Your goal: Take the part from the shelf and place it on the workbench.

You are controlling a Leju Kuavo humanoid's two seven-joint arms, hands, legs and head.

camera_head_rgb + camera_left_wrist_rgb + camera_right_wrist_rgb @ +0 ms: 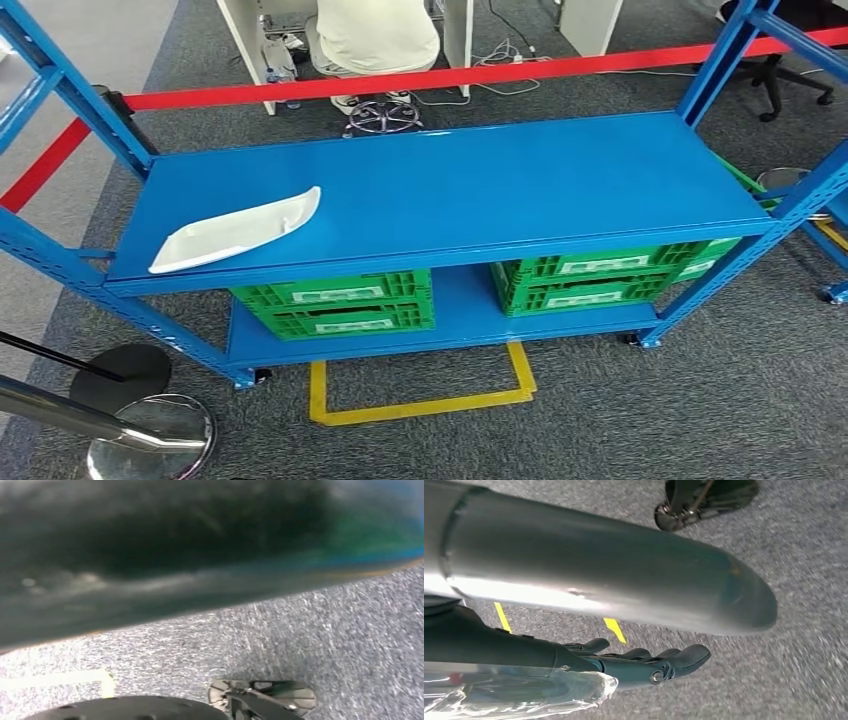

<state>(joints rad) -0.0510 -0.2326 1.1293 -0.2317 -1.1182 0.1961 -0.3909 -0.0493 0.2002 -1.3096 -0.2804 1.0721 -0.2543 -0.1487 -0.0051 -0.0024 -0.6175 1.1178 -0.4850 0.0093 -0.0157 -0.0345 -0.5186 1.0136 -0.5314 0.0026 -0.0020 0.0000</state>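
The part, a white shallow tray-like piece (238,232), lies on the left of the blue shelf's top board (500,185), near its front edge. Nothing touches it. In the right wrist view my right hand (644,662) hangs above grey carpet, its dark fingers (691,655) stretched out with nothing in them. A dark rounded shape at the edge of the blurred left wrist view looks like my left hand (120,709); its fingers are hidden.
Two stacks of green crates (340,305) (590,280) stand on the lower board. A yellow floor outline (420,400) lies in front of the shelf. Chrome post bases (150,435) stand at the near left. Red barrier tape (450,78) and a seated person (375,35) are behind.
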